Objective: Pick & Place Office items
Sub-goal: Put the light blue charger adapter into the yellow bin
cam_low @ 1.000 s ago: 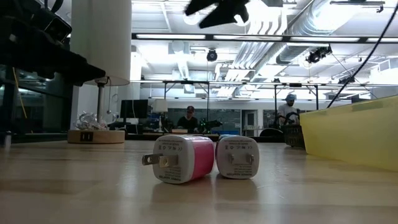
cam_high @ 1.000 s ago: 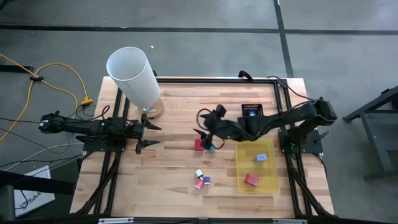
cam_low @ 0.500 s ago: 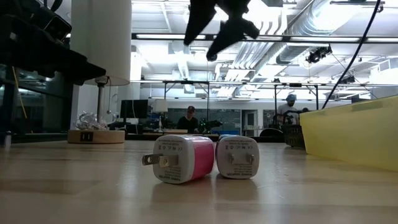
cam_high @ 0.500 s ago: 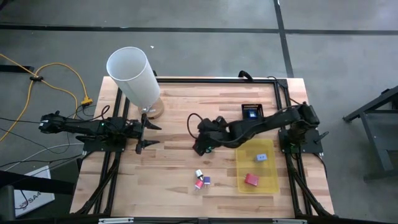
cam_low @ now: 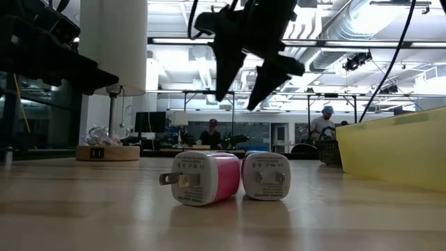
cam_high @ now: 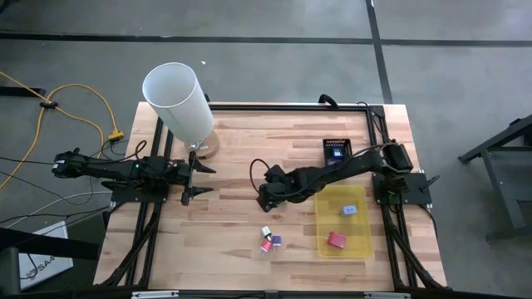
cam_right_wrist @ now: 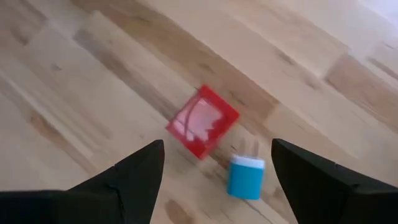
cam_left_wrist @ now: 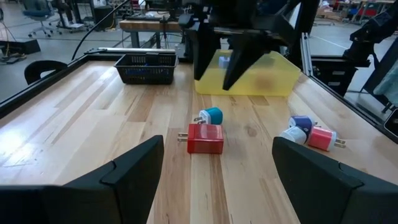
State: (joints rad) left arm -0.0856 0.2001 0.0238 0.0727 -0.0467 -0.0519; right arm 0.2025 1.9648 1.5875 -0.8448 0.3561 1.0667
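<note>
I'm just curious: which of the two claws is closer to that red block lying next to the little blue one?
The right gripper. It hangs open just above the red block and blue plug. The left gripper waits open, farther off near the white cylinder.

- A red charger block (cam_left_wrist: 206,138) lay on its side on the bare wood near the table's middle, its two prongs pointing sideways.
- A cyan plug adapter (cam_left_wrist: 211,116) with a white end lay close beside it.
- A pink-and-white charger (cam_low: 202,178) and a white one (cam_low: 265,176) lay side by side nearer the front edge, a blue-and-white piece (cam_left_wrist: 300,123) just beside them.
- A red block (cam_high: 336,240) and a small blue piece (cam_high: 350,210) rested inside the yellow tray, apart.
</note>
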